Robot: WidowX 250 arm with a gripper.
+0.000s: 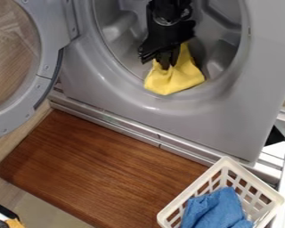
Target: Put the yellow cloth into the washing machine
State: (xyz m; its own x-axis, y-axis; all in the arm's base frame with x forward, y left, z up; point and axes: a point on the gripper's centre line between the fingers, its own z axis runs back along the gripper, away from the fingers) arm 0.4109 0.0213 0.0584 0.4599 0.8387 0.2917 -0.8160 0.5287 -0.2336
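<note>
Yellow cloth (176, 80) is being pinched by the jaws inside the washing machine (234, 118) opening; fabric is being held bunched and creased, smoother lower part being draped over the rim (217, 86).

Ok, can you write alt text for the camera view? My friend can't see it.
Robot gripper at a yellow cloth by the lower rim of a gray washing machine's round opening, door open. Below, a white lattice basket holds a blue cloth near a wooden board.
</note>
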